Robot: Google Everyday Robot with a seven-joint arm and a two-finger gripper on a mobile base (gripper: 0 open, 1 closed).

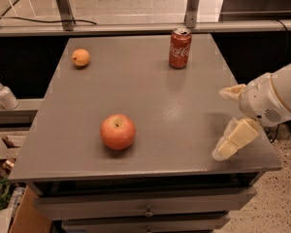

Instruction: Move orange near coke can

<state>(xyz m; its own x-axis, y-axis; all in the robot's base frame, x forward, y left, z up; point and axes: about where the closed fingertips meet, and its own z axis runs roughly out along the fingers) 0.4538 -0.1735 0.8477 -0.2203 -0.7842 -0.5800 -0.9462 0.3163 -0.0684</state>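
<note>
Gripper hovers spread over table edge; coke can upright.

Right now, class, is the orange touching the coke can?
No: the orange lies far left of the coke can, well apart, while the open tool hovers at the near right.

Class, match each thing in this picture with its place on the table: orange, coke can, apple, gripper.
Things:
1. orange
2. coke can
3. apple
4. gripper

Places:
A. front of the table, left of centre
B. over the right front edge, fingers apart
C. back left
D. back, right of centre

Pairs: 1-C, 2-D, 3-A, 4-B
</note>
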